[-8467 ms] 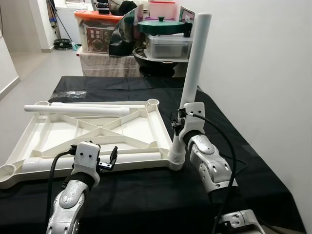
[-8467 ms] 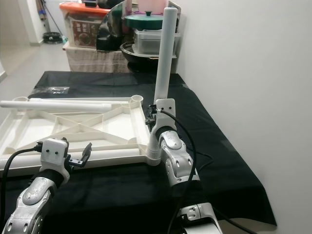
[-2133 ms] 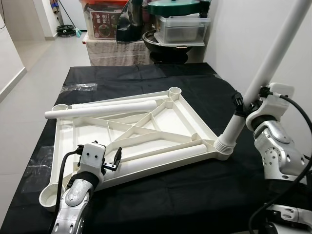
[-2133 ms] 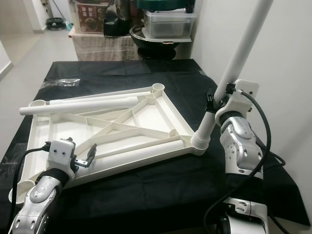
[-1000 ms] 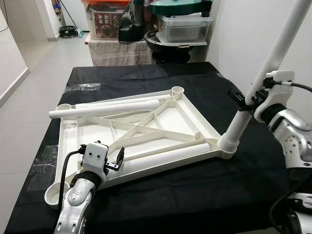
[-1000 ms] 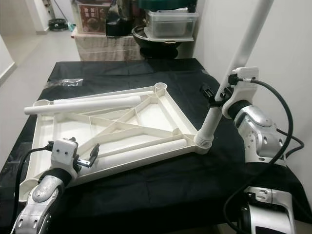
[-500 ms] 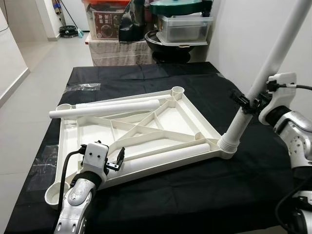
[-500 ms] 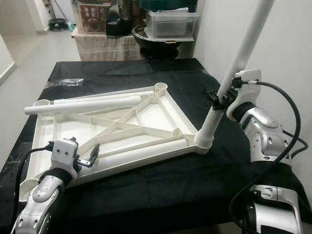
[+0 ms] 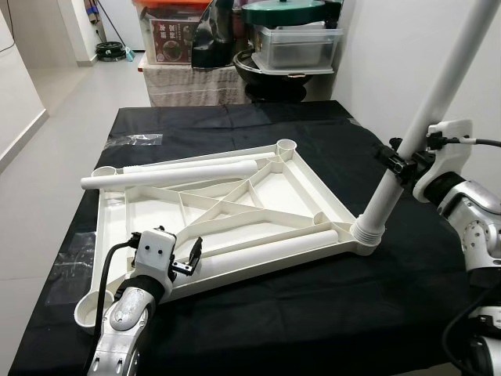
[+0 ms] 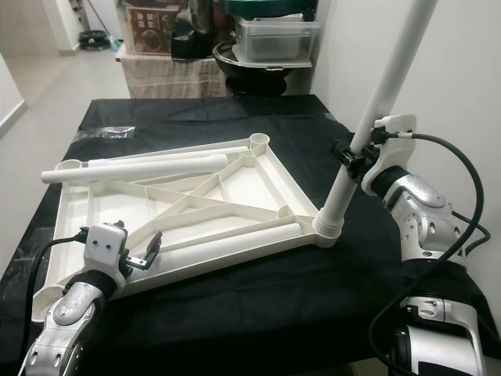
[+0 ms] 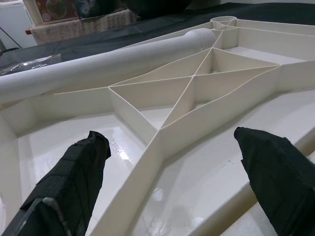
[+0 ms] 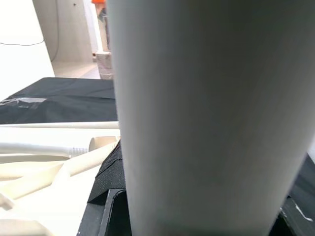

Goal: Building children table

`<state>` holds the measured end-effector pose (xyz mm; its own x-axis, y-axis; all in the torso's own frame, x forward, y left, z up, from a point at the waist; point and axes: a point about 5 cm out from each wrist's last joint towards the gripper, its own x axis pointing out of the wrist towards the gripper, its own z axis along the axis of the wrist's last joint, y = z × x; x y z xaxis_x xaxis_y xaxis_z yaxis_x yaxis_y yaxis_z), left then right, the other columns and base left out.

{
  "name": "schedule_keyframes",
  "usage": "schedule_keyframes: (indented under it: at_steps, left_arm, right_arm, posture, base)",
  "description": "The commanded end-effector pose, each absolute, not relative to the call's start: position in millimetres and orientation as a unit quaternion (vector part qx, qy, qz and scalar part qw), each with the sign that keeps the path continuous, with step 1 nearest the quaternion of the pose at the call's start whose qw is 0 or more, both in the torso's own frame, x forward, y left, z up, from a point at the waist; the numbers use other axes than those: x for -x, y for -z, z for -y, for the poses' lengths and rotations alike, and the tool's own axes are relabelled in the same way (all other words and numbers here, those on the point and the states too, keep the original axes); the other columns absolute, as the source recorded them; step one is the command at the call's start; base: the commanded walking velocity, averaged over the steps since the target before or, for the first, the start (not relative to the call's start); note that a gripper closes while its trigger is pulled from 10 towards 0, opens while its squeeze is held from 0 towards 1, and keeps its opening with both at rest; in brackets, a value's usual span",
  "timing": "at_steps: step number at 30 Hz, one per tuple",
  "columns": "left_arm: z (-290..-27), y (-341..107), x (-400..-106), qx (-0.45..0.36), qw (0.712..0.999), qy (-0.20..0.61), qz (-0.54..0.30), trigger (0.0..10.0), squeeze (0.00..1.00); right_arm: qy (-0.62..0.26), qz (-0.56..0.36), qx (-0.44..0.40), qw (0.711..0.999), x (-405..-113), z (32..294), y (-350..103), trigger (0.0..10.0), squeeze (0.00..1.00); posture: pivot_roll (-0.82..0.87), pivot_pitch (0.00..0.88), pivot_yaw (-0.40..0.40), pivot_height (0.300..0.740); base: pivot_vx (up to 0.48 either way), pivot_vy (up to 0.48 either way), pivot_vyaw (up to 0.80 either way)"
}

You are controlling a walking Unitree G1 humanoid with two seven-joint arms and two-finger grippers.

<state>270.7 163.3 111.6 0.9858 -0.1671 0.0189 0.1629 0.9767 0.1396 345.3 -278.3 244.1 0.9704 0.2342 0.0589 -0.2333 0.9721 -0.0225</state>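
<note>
Left arm: silver, reaching forward low from the robot's left side, wrist block white, black cable looping behind it.
Left gripper (image 9: 190, 258): two black fingers (image 11: 74, 177) spread wide apart, nothing between them.
Right arm: silver, elbow bent, forearm raised to the robot's right, black cable trailing.
Right gripper (image 9: 402, 162): black fingers clamped around the slanted white plastic tube (image 9: 433, 108), wrist white.

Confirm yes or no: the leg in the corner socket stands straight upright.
No. The table leg leans to the right from its corner socket, with the right gripper around it.
</note>
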Motion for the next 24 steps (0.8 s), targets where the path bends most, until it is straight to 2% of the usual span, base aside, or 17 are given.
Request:
schedule_keyframes:
  at_steps: [1, 3, 11, 12, 13, 15, 17, 18, 19, 21, 22, 24]
  left_arm:
    - [-167, -101, -268, -0.072, 0.994, 0.079, -0.009, 10.0, 0.00]
    - [-167, -101, -268, -0.073, 0.994, 0.077, -0.008, 10.0, 0.00]
    - [-166, -101, -268, -0.073, 0.994, 0.075, -0.008, 10.0, 0.00]
    - [-166, -101, -268, -0.073, 0.994, 0.075, -0.008, 10.0, 0.00]
    - [-166, -101, -268, -0.073, 0.994, 0.075, -0.008, 10.0, 0.00]
    - [-167, -102, -269, -0.073, 0.995, 0.072, -0.006, 10.0, 0.00]
    - [-167, -102, -269, -0.073, 0.995, 0.072, -0.006, 10.0, 0.00]
    - [-167, -102, -270, -0.073, 0.995, 0.071, -0.005, 10.0, 0.00]
    - [-167, -102, -270, -0.073, 0.995, 0.071, -0.005, 10.0, 0.00]
    - [-166, -101, -270, -0.071, 0.995, 0.071, -0.005, 10.0, 0.00]
    - [-166, -101, -270, -0.071, 0.995, 0.071, -0.005, 10.0, 0.00]
    - [-164, -101, -271, -0.070, 0.995, 0.072, -0.005, 10.0, 0.00]
  right_arm:
    - [-0.102, 0.006, 0.011, 0.995, -345, 279, -234, 0.0, 0.00]
    - [-0.063, -0.024, 0.007, 0.998, -346, 266, -223, 0.0, 0.00]
    - [-0.014, -0.049, 0.001, 0.999, -344, 257, -209, 0.0, 0.00]
    - [0.041, -0.065, -0.011, 0.997, -343, 252, -195, 0.0, 0.00]
    - [0.041, -0.065, -0.011, 0.997, -343, 252, -195, 0.0, 0.00]
    - [0.131, -0.094, -0.037, 0.986, -337, 237, -170, 0.0, 0.00]
    - [0.131, -0.094, -0.037, 0.986, -337, 237, -170, 0.0, 0.00]
    - [0.158, -0.101, -0.039, 0.982, -335, 227, -162, 0.0, 0.00]
    - [0.158, -0.101, -0.039, 0.982, -335, 227, -162, 0.0, 0.00]
    - [0.173, -0.114, -0.029, 0.978, -336, 204, -153, 0.0, 0.00]
    - [0.173, -0.114, -0.029, 0.978, -336, 204, -153, 0.0, 0.00]
    - [0.173, -0.128, -0.020, 0.976, -343, 188, -151, 0.0, 0.00]
  posture:
    - [-0.01, 0.000, -0.026, 0.740]
    - [0.00, 0.000, -0.034, 0.740]
    - [0.00, 0.000, -0.037, 0.740]
    - [0.00, 0.000, -0.039, 0.740]
    - [0.00, 0.000, -0.039, 0.740]
    - [0.00, 0.000, -0.048, 0.740]
    - [0.00, 0.000, -0.048, 0.740]
    - [0.00, 0.000, -0.046, 0.740]
    - [0.00, 0.000, -0.046, 0.740]
    - [0.00, 0.000, -0.051, 0.740]
    - [0.00, 0.000, -0.051, 0.740]
    - [0.00, 0.000, -0.059, 0.740]
  base:
    - [0.000, 0.000, 0.00]
    - [0.000, 0.000, 0.00]
    - [0.000, 0.000, 0.00]
    - [0.000, 0.000, 0.00]
    - [0.000, 0.000, 0.00]
    - [0.000, 0.000, 0.00]
    - [0.000, 0.000, 0.00]
    - [0.000, 0.000, 0.00]
    - [0.000, 0.000, 0.00]
    - [0.000, 0.000, 0.00]
    - [0.000, 0.000, 0.00]
    - [0.000, 0.000, 0.00]
